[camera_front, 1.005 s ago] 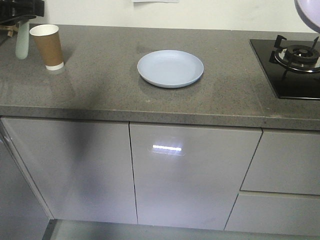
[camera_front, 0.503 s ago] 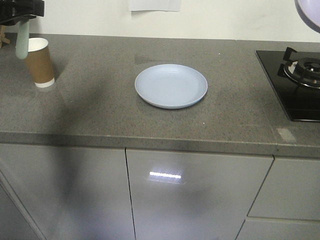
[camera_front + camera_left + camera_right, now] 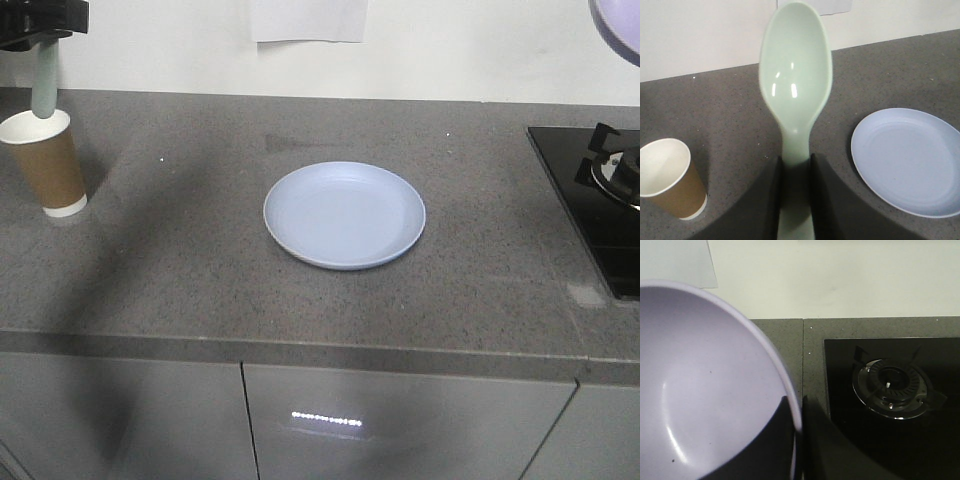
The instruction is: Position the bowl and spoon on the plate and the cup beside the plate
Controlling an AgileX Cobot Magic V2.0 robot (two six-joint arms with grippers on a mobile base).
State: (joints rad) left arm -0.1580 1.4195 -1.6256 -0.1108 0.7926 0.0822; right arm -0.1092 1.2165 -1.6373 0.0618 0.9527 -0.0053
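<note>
The pale blue plate (image 3: 345,215) lies in the middle of the grey counter, seen also in the left wrist view as the plate (image 3: 910,162). The brown paper cup (image 3: 44,162) stands upright at the far left; from the left wrist the cup (image 3: 667,177) shows its white inside. My left gripper (image 3: 795,165) is shut on the handle of the mint-green spoon (image 3: 796,85), held in the air above the cup; its handle shows as the spoon (image 3: 44,85). My right gripper (image 3: 799,415) is shut on the rim of the lavender bowl (image 3: 705,390), held high at the right, bowl (image 3: 618,25).
A black gas hob (image 3: 600,200) with a burner (image 3: 892,387) occupies the counter's right end. A white wall with a paper sheet (image 3: 305,20) backs the counter. The counter's front edge (image 3: 320,355) runs above grey cabinet doors.
The view has moved forward and closer to the counter: plate, cup and hob have shifted lower and look larger. Both grippers keep their hold on spoon and bowl.
</note>
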